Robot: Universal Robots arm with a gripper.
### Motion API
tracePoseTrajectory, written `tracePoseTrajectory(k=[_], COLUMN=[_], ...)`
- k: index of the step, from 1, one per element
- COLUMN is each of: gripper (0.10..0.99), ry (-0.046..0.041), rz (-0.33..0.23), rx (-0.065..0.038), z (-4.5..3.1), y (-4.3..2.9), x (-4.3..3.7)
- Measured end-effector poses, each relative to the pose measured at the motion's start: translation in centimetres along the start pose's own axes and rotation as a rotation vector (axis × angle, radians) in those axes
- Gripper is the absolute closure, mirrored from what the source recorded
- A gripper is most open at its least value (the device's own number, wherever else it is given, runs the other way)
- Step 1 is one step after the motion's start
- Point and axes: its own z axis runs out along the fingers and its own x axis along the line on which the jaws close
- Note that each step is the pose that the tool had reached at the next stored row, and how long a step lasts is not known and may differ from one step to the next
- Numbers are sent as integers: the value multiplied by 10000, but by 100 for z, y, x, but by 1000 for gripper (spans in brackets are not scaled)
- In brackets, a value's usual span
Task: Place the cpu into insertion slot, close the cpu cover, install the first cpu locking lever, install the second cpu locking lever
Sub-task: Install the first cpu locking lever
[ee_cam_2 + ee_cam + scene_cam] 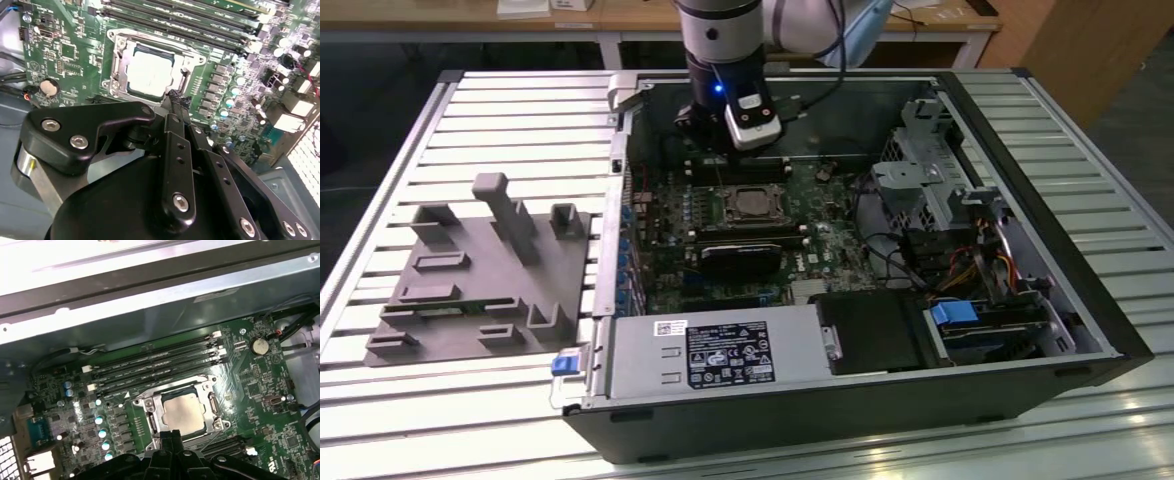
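The cpu [184,412] sits in the insertion slot [720,206], cpu cover [157,407] apparently lowered, latching unclear; the end effector [724,165], fingers together, hovers at the slot's twelve o'clock in the exterior view.

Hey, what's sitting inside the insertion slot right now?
The cpu lies in the insertion slot, its pale face showing through the cut-out of the cpu cover. The slot's centre beneath the chip is hidden.

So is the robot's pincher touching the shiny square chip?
No. In both wrist views the tip of the gripper lines up with the edge of the cpu, but it hovers above.
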Motion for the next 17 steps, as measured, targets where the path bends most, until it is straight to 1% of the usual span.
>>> tracePoseTrajectory(k=[5,7,10,11,15,16,17], gripper=[984,984,984,984,984,984,984], ry=[-70,-81,-75,-10,583,698,786], rz=[-3,-4,-8,-5,29,35,39], rx=[-22,-25,-23,-2,185,221,248], z=[-8,-9,-9,-8,2,4,5], y=[-22,-23,-24,-24,-25,-25,-25], x=[74,79,80,80,80,81,80])
